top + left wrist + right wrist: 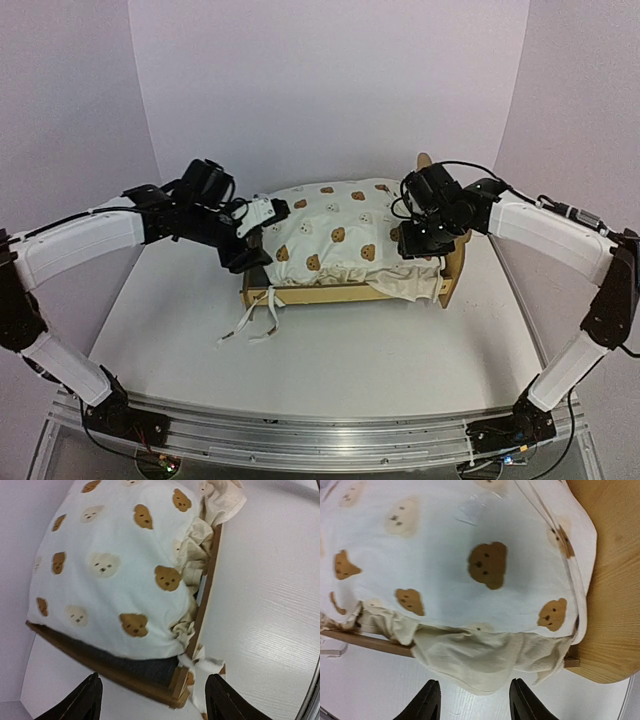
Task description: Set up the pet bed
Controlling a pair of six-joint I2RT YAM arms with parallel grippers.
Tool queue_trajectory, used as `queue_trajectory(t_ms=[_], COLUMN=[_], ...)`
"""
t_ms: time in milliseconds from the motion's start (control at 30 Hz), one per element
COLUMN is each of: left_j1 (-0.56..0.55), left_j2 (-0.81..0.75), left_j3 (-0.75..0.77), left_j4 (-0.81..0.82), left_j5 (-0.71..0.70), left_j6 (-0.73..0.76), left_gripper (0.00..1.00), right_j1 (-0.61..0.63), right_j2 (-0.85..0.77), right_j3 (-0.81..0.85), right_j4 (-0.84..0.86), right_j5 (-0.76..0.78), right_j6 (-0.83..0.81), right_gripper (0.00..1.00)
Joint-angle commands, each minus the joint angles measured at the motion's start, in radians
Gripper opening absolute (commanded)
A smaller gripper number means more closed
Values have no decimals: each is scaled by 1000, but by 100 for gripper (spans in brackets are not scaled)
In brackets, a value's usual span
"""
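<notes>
**Pet bed (345, 292), both arms in attendance.** The bed stands mid-tabletop (330, 380) between the arms, with its headboard (457, 268) at the right arm's end.

Treat the cushion (335, 225) as soft, light and puffy. It will likely sag and slide on the frame (125, 672), so pinch it at the ruffle (485, 662) or a corner seam, not on the domed middle. The plywood frame looks stiff yet light enough to shift if you push it, so take it by a rail.

- **Left tool (156, 700):** fingers apart and clamped on nothing. It hovers just off the foot-end corner, where loose ties (250, 322) trail on the tabletop.
- **Right tool (476, 702):** fingers apart and empty. It sits above the ruffle that spills over the near rail beside the headboard.
</notes>
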Motion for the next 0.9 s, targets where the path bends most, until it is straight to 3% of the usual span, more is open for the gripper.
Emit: queue_trajectory(t_ms=[0,200,433,533,600,633,733,800,867], left_j1=[-59,-62,-65,-65,-65,-64,-59,-52,-41], left_j2=[207,413,493,498,499,498,473,452,427], left_j3=[134,267,210,180,172,169,154,141,146], left_j4=[-21,8,32,61,65,64,64,65,42], left_j5=[-49,-107,-113,-149,-165,-172,-190,-192,-192], left_j6=[-72,-108,-99,-82,-71,-65,-43,-32,-27], left_gripper=[73,74,70,64,54,44,15,1,0], right_j1=[-56,-65,-44,-44,-44,-44,-46,-46,-49], right_j2=[80,205,282,347,372,376,367,359,340], right_j3=[20,116,110,150,163,164,146,143,156], right_j4=[-77,-68,18,18,17,17,15,12,-4], right_j5=[18,-140,-186,-176,-171,-165,-136,-131,-138], right_j6=[30,38,111,101,100,100,91,69,44], right_gripper=[48,50,50,49,47,44,24,12,2])
